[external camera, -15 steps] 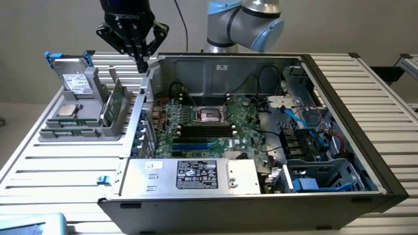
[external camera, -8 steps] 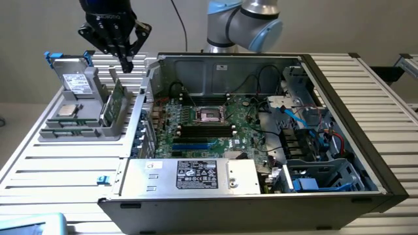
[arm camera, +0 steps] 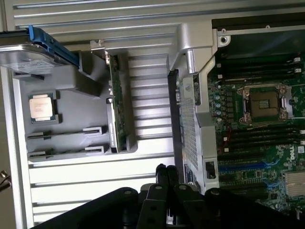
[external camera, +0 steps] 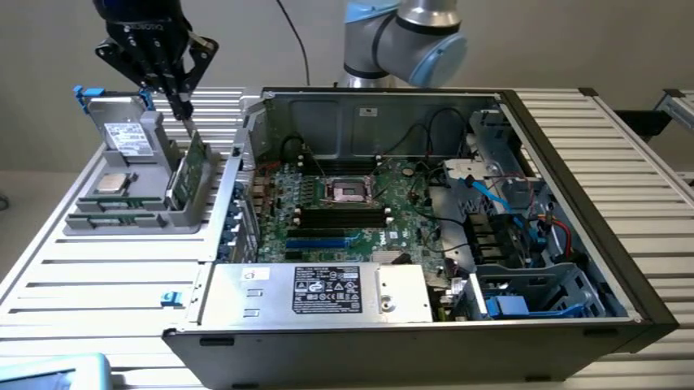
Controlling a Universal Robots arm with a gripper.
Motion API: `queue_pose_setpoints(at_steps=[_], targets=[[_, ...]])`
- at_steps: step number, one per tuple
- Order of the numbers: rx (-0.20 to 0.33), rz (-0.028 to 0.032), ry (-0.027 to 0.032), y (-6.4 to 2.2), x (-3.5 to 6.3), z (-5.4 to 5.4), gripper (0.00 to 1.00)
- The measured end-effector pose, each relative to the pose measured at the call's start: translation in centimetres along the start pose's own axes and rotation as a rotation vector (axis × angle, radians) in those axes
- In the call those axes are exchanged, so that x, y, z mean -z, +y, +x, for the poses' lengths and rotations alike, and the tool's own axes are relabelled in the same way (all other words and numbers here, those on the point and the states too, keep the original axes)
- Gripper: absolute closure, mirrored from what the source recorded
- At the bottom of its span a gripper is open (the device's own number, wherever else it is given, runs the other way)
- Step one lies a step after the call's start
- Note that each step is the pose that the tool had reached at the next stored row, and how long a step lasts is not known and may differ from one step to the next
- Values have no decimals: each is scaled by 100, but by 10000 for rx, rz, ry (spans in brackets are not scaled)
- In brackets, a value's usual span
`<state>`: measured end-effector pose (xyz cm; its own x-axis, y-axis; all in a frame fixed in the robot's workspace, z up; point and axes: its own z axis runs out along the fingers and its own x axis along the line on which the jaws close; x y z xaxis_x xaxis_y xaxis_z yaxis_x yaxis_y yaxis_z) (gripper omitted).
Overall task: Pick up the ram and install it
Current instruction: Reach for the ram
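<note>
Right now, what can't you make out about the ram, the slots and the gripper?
- ram: nearly edge-on in both views; chips and label unreadable.
- black slots: exterior view, too small to tell how the latches stand.
- gripper: wrist view, bottom edge cuts off its body.
- power supply label: exterior view, print too small.

Exterior view: the end effector [external camera: 179, 104] housing and the arm [external camera: 404, 41] are clipped by the top edge. The ram [external camera: 193, 166] stands edge-on in the grey holder [external camera: 130, 225] with its lower edge buried in the slot, so its chips and label can't be made out. Print on the power supply label [external camera: 325, 288] is too small to read, and a pale blue object [external camera: 44, 375] in the corner is cut off and unidentifiable. Wrist view: the end effector [arm camera: 167, 174] body runs out of frame, the drive [arm camera: 24, 55] and motherboard [arm camera: 267, 143] are cropped, and the processor [arm camera: 40, 106] markings are illegible.
</note>
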<state>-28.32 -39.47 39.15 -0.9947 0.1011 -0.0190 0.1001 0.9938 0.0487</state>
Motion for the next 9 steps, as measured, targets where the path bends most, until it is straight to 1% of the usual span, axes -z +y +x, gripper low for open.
queue_pose_setpoints(at_steps=[9], targets=[[1,0,0,-36,0,406,89]])
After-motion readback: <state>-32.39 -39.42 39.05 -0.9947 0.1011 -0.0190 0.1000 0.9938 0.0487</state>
